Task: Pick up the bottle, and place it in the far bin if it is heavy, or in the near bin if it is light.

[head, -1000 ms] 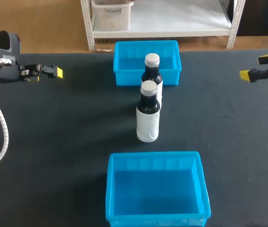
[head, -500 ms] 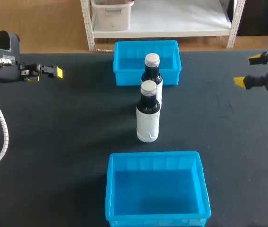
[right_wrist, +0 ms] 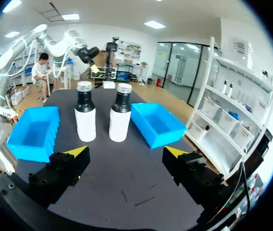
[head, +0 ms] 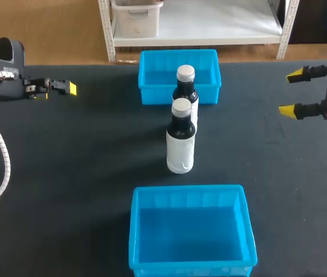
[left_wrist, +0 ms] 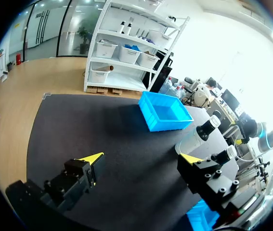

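1. Your right gripper (head: 292, 92) has its jaws spread wide and holds nothing. It hangs over the right side of the table (head: 82, 173), well apart from both bottles.
2. In your right wrist view, both bottles stand upright ahead of the right gripper (right_wrist: 125, 151), side by side between the two bins.
3. Your left gripper (head: 68, 88) sits over the far left of the table. The left wrist view shows the left gripper (left_wrist: 142, 159) with its fingers just as wide apart and nothing between them.
4. The near bottle (head: 180, 144) stands upright on the dark table at the middle, between the bins. It has a dark body, a white label and a pale cap.
5. The far bottle (head: 186, 92) looks the same and stands upright just behind the near one, on the table and close to the far bin's near wall. You cannot tell whether it touches that wall.
6. The far bin (head: 151, 75) is blue and sits at the far middle of the table.
7. The near bin (head: 137, 231) is also blue and sits at the near middle, apart from the near bottle.
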Tool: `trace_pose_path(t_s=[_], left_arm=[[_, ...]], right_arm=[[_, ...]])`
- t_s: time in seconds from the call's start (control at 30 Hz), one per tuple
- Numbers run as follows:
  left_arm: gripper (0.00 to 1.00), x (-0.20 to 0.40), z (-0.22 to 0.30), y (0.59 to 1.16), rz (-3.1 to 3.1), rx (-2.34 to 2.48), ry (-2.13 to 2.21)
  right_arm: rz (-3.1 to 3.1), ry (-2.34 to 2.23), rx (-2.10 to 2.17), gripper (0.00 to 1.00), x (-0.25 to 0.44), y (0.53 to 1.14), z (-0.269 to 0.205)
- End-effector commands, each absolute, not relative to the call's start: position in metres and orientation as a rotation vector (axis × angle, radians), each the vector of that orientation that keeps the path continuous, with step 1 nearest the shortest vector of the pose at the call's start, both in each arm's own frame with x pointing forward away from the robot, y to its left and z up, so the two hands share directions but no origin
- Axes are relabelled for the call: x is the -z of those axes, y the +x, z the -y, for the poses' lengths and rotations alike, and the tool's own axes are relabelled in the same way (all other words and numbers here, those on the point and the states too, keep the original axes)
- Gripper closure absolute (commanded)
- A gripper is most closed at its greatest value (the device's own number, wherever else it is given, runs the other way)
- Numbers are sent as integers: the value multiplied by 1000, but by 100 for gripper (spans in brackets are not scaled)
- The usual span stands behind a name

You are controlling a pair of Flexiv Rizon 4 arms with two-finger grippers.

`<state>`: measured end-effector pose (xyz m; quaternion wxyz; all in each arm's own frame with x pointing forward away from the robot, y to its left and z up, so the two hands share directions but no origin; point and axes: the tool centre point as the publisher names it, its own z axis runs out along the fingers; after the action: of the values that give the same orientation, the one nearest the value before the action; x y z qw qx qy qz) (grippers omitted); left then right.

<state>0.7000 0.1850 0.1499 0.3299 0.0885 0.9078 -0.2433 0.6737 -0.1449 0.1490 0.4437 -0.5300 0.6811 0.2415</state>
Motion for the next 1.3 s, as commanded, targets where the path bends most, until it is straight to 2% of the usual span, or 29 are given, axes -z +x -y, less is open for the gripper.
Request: trace_pose_path(t_s=[0.03, 0.9, 1.3], left_arm=[[0, -150, -185, 700, -2375, 637, 231], [0, -150, -185, 700, -2375, 637, 231], [0, -150, -185, 700, -2375, 637, 231]], right_arm=[[-1387, -1602, -1272, 0, -148, 675, 141], [-1511, -1426, -878, 0, -155, 639, 73], [-1524, -1431, -905, 0, -151, 634, 44]])
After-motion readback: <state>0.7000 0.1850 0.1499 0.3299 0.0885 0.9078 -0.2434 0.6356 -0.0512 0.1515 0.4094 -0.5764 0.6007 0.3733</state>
